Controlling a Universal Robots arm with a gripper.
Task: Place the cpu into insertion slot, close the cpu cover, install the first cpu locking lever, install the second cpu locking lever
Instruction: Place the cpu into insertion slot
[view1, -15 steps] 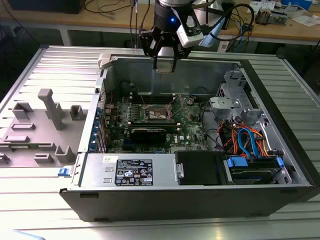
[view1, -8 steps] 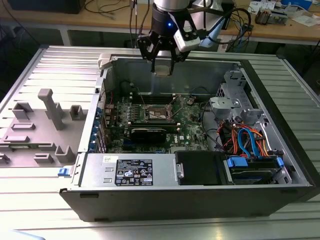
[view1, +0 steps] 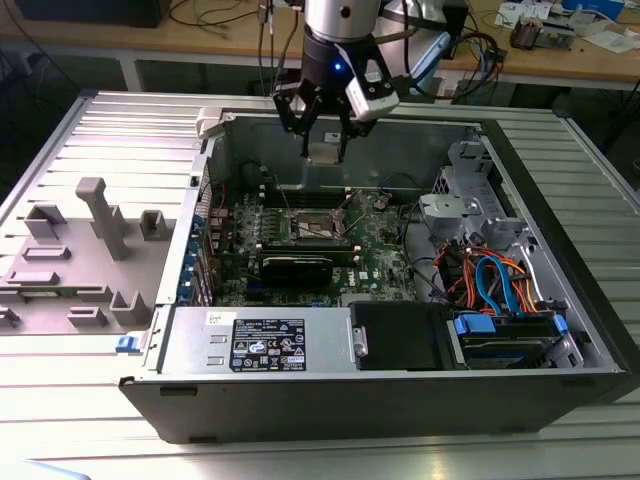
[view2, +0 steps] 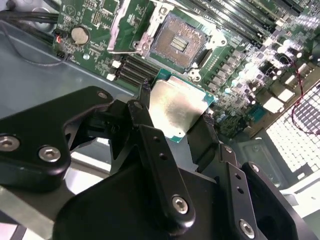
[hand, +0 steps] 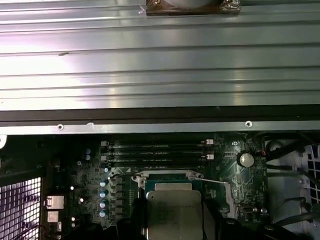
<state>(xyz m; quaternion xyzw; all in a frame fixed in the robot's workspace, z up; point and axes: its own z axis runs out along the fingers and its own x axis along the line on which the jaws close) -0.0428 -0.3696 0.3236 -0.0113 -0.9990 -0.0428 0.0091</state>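
Clamping cpu (view2: 178, 111) edges, claw (view2: 176, 104) above insertion slot (view2: 176, 44)

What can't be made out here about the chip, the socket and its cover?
Chip underside: faces away in both wrist views, so its contacts are hidden.
Socket: in the first wrist view the chip covers most of it.
Cover: cut off by the edge of the second wrist view.
Locking levers: too thin to tell apart in the exterior view.
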